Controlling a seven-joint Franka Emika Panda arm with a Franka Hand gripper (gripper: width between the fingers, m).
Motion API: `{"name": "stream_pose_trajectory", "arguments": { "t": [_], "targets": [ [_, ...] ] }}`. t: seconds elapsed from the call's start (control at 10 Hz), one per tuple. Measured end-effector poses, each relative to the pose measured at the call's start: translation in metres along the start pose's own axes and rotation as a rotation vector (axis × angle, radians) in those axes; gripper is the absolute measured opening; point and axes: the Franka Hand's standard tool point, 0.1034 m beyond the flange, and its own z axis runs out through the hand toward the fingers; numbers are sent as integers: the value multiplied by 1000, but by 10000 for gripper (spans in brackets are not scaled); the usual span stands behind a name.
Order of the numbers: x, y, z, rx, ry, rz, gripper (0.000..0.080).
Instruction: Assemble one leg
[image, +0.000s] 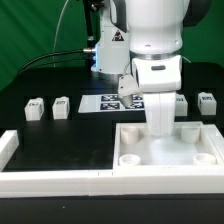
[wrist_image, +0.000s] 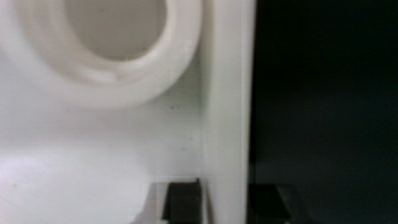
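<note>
Four small white plastic rectangular leg posts (image: 35, 108) with tags, sitting loose at the back of the black worktop (image: 60, 135), two on each side of the marker board (image: 112, 103). One big white square tray panel (image: 168, 152). Claw (image: 160, 128) down on its far rim, fingertips (wrist_image: 178, 208) narrow, straddling the wall. Can't tell if actually pinching.

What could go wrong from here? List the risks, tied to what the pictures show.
1. The gripper sits low on the panel, right at its edge wall. A sideways move might shove or tilt the panel.
2. No leg shows in the gripper. The nearest leg stands loose, close behind the arm, and might be knocked over when the arm swings.
</note>
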Motion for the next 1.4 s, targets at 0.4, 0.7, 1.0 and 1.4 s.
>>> {"name": "stream_pose_trajectory", "arguments": {
  "t": [0.4,0.7,1.0,1.4],
  "targets": [
    [0,0,0,0,0,0,591],
    [0,1,-1,-2,0,0,646],
    [2,1,-8,-13,-2,3,649],
    [0,-29,-45,-49,-25,96,649]
  ]
}}
